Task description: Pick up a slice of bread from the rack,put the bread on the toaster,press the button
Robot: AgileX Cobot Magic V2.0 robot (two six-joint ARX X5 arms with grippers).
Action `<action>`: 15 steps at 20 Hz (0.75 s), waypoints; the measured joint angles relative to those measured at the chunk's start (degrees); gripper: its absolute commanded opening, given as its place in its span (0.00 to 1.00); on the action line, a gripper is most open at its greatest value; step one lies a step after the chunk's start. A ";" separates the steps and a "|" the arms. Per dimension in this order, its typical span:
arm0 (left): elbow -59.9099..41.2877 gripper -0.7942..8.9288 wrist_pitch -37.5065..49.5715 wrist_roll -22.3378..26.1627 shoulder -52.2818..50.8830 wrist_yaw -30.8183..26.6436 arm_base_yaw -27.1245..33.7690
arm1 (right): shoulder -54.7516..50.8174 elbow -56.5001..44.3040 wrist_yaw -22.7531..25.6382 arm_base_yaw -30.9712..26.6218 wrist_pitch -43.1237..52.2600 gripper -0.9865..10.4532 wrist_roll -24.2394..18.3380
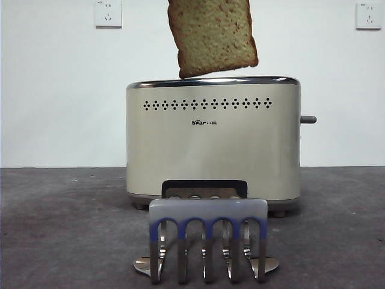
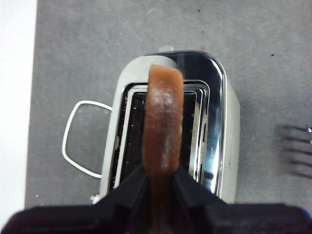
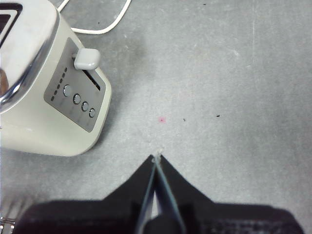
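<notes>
My left gripper (image 2: pixel 161 176) is shut on the slice of bread (image 2: pixel 163 126), holding it edge-on right over the toaster's open slots. In the front view the slice of bread (image 1: pixel 212 36) hangs slightly tilted from the top edge, its lower crust just above the chrome rim of the cream toaster (image 1: pixel 213 150). The grey lever button (image 1: pixel 308 119) sticks out of the toaster's right end; it also shows in the right wrist view (image 3: pixel 87 59). My right gripper (image 3: pixel 156 158) is shut and empty above the bare table beside that end. The metal rack (image 1: pixel 207 241) stands in front of the toaster.
A white power cable (image 2: pixel 73 146) loops on the table behind the toaster, near the white wall. Two wall sockets (image 1: pixel 108 13) (image 1: pixel 368 15) sit high on the wall. The rack's prongs (image 2: pixel 297 151) show at the edge of the left wrist view.
</notes>
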 measured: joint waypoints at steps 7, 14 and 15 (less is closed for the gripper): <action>0.00 0.07 -0.81 0.02 3.08 2.62 0.37 | 0.02 0.00 0.00 0.00 0.00 0.09 -0.02; 0.00 0.07 -1.20 0.28 4.50 -0.70 1.66 | 0.02 0.00 0.26 0.00 0.00 0.09 -1.27; 0.02 0.07 -1.22 0.63 4.50 -1.42 1.66 | 0.02 0.00 0.50 0.00 0.00 0.09 -1.36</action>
